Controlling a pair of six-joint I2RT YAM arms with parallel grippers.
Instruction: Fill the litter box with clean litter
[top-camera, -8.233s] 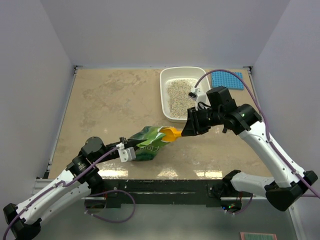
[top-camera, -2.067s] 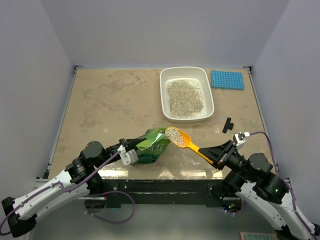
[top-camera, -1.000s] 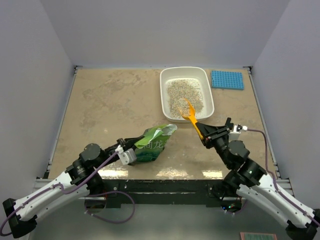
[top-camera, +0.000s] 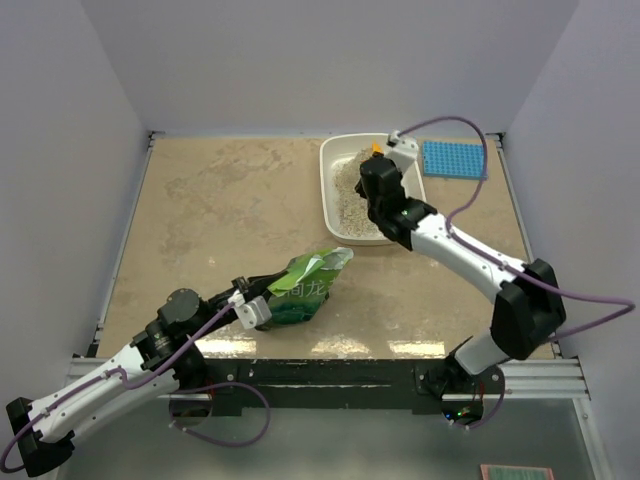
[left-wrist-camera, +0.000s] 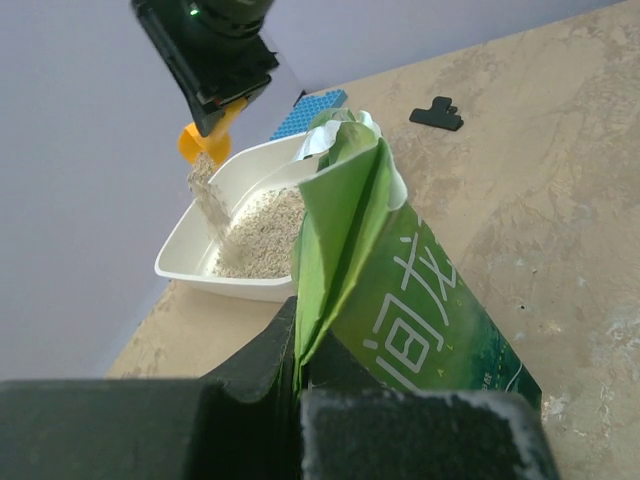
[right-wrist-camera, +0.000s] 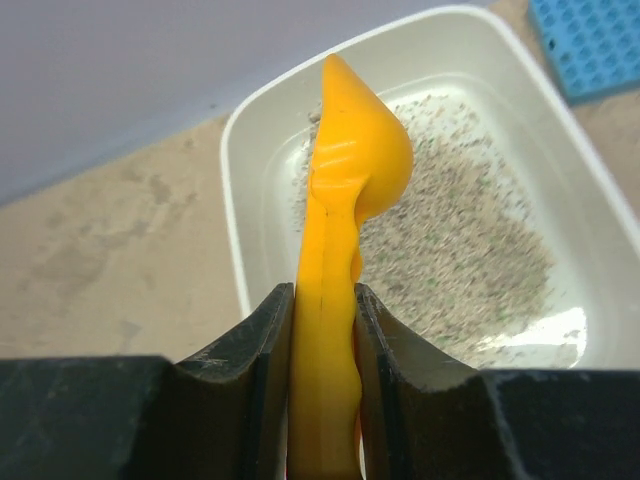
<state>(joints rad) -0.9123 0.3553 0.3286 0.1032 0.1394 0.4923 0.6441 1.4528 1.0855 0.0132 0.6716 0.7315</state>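
Right pincer (right-wrist-camera: 323, 302) tight on orange scoop (right-wrist-camera: 355, 160)

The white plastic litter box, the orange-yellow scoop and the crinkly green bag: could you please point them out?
white plastic litter box (top-camera: 325, 190), top external view, its left rim.
orange-yellow plastic scoop (right-wrist-camera: 358, 160), right wrist view, its bowl.
crinkly green bag (left-wrist-camera: 400, 310), left wrist view, its printed side.

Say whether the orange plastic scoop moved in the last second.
Yes. The orange plastic scoop went from the near rim of the white plastic litter box to its far end.
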